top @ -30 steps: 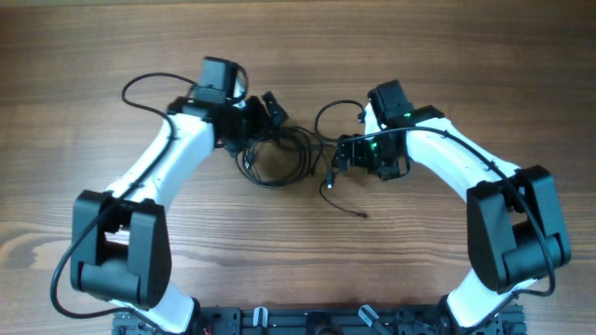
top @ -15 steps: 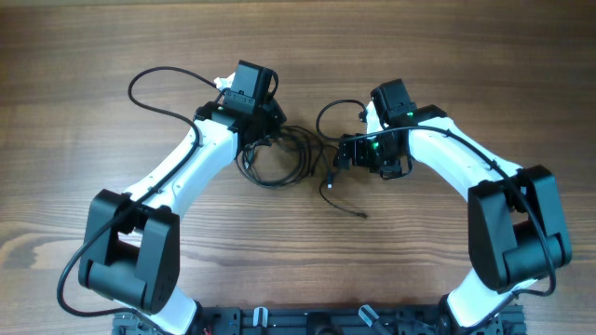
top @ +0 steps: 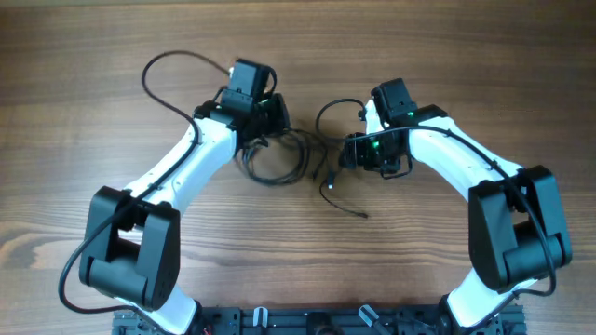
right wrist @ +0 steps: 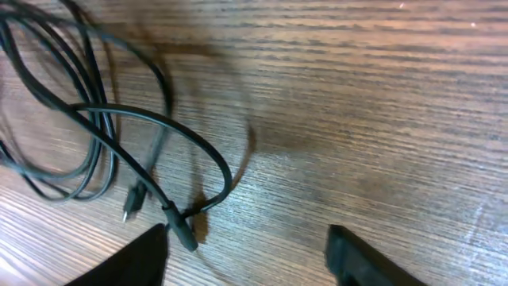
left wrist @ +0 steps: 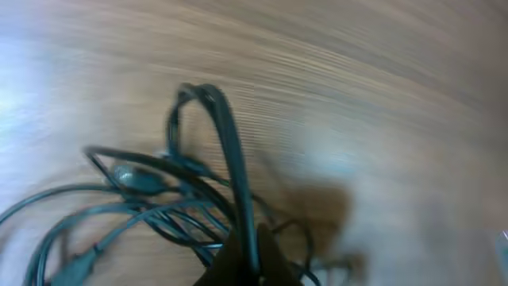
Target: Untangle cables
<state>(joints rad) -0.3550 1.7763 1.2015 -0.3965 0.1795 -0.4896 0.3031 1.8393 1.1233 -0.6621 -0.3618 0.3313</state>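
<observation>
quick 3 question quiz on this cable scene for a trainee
1. True or false: the left fingers are shut on a loop of the cables.
2. The right fingers are: A) shut on a plug, B) spread apart, C) out of view.
3. What surface do the cables lie on?
Key: 1 true; 2 B; 3 the wooden table.

Likely a robotics lab (two robot arms [top: 186, 166] over a wooden table [top: 74, 56]).
</observation>
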